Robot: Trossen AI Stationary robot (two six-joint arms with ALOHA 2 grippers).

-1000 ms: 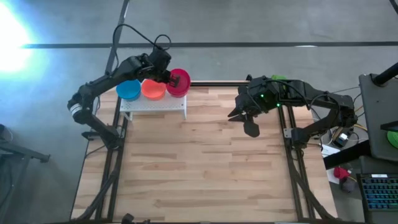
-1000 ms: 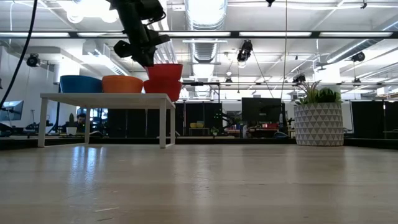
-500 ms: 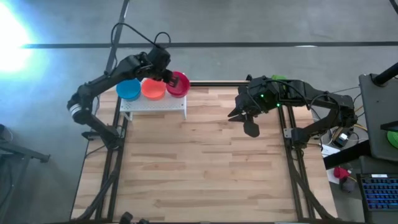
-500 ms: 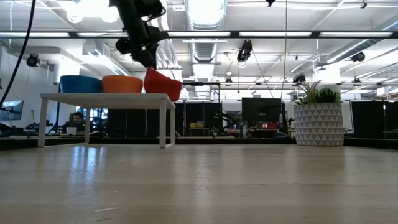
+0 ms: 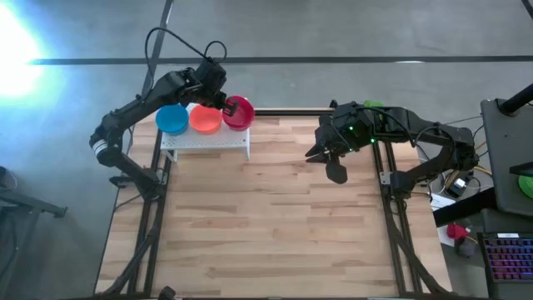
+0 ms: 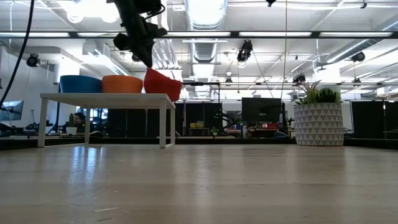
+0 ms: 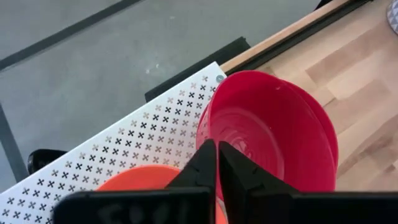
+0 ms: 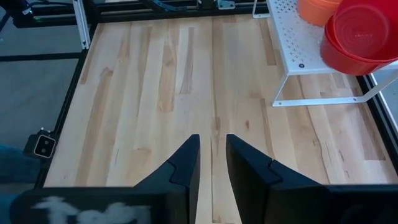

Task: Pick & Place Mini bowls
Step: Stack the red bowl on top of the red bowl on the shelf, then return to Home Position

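Observation:
A blue bowl (image 5: 172,120), an orange bowl (image 5: 205,119) and two nested red bowls (image 5: 240,112) sit in a row on a white perforated stand (image 5: 204,140) at the table's far left. My left gripper (image 5: 226,106) is shut on the upper red bowl (image 7: 273,137), which sits tilted in the lower red one (image 6: 166,87). My right gripper (image 5: 333,169) hangs open and empty above the table's far right part; its fingers show in its wrist view (image 8: 211,158). My left gripper pinches the upper red bowl's rim (image 7: 203,127) on the side toward the orange bowl, between its two fingers, one inside the bowl and one outside. The fingers (image 6: 148,59) come from above, slanting down. The bowl is tilted, held side high, its bottom in the lower red bowl.
A white patterned pot with a green plant (image 6: 318,123) stands at the table's far right, behind my right arm. The wooden table top (image 5: 266,217) stretches bare in front of the stand. Dark rails (image 5: 150,225) run along the table's sides.
My left gripper has gone up slightly with the rim of the upper red bowl, which hung clear above the lower red bowl and now sits tilted in it. The gripper has stayed shut on the rim.

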